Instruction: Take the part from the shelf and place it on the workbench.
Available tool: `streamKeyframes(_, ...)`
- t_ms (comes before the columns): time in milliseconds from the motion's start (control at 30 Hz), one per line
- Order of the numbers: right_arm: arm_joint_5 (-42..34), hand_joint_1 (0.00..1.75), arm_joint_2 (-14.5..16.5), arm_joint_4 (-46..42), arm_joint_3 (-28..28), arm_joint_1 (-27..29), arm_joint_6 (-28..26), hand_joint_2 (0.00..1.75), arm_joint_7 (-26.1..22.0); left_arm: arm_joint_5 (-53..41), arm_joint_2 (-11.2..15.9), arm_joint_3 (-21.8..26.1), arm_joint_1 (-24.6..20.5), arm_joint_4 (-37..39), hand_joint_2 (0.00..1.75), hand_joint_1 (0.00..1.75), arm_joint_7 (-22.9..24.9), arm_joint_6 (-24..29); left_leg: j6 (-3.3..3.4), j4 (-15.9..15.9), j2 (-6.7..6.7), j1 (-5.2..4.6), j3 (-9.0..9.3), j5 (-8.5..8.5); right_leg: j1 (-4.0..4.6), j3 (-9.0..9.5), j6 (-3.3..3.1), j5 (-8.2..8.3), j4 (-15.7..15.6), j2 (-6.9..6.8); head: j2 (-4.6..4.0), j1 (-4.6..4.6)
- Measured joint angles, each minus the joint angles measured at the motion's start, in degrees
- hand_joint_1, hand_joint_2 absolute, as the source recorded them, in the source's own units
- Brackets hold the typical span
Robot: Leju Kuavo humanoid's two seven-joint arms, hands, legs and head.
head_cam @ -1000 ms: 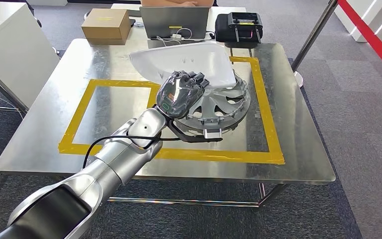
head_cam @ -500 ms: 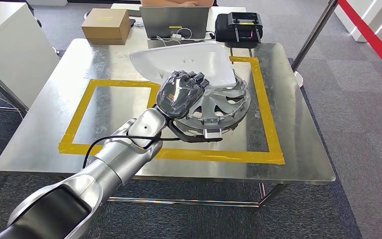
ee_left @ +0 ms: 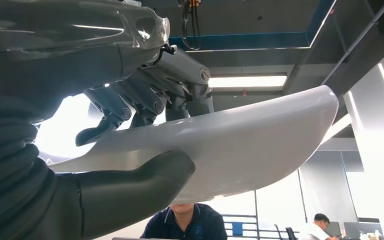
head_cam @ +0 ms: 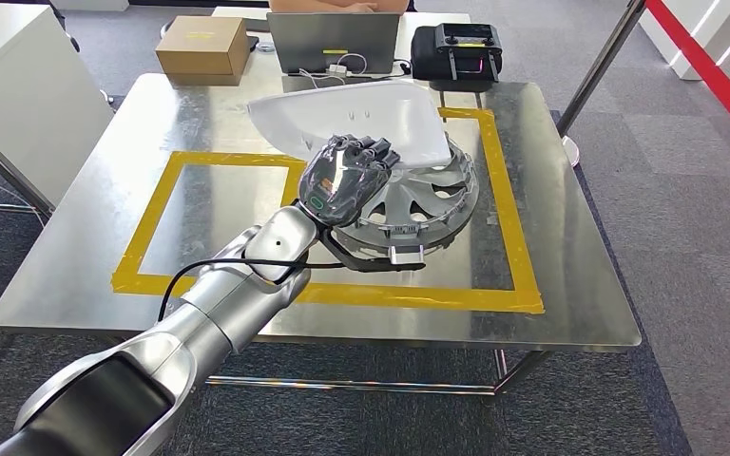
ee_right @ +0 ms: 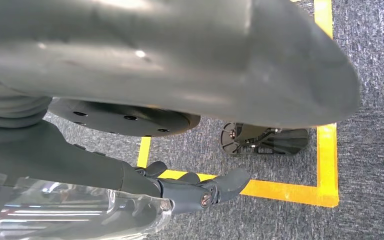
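Observation:
A white curved shell part [head_cam: 361, 114] hangs just above the steel workbench [head_cam: 589, 285], over the far edge of a silver wheel cover [head_cam: 428, 195] lying inside the yellow tape rectangle [head_cam: 418, 296]. My left hand [head_cam: 347, 176] grips the part's near edge. Seen from the left wrist, the thumb [ee_left: 145, 180] presses one face of the white part [ee_left: 250, 145] and the darker fingers [ee_left: 145, 100] clamp the other. My right hand [ee_right: 180, 190] hangs over grey carpet, its fingers loosely apart and holding nothing.
Behind the workbench stand a cardboard box [head_cam: 202, 47], a laptop [head_cam: 333, 40] and a black case [head_cam: 456, 49]. A white cabinet [head_cam: 9, 95] is at the left, a red barrier band [head_cam: 713, 71] at the right. A person [ee_left: 185, 225] sits beyond the bench.

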Motion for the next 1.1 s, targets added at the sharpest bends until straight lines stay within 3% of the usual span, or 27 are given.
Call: streamKeyframes(1100, 0.0, 0.0, 0.0, 0.0, 0.0, 0.0, 0.0, 0.0, 0.0, 0.0, 0.0, 0.0, 0.0, 0.0, 1.75, 1.75, 0.0, 0.0, 0.0, 0.0, 0.0, 0.0, -0.04, 0.0, 0.0, -0.04, 0.0, 0.0, 0.0, 0.0, 0.0, 0.0)
